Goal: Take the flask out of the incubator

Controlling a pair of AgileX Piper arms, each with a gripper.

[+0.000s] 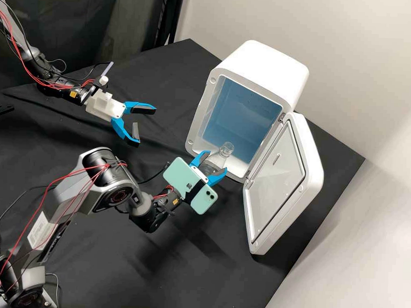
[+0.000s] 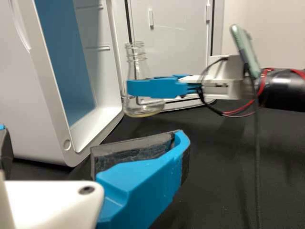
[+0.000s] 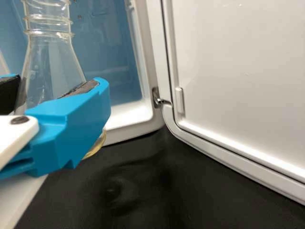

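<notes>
Black bench [image 1: 58, 135], right tool [image 1: 210, 166] gripping half-hidden flask [image 1: 223, 151] at incubator [image 1: 262, 66] mouth, left tool [image 1: 144, 125] spread wide

High view: fixed, well back, looking down aslant at the incubator [image 1: 262, 66]. Left wrist view: near, facing its open front side-on. Right wrist view: close up at its door [image 3: 238, 71] hinge (all three share the opening).

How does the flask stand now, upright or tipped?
Upright: the flask has its neck straight up and its wide base down, clamped in the right gripper.
</notes>
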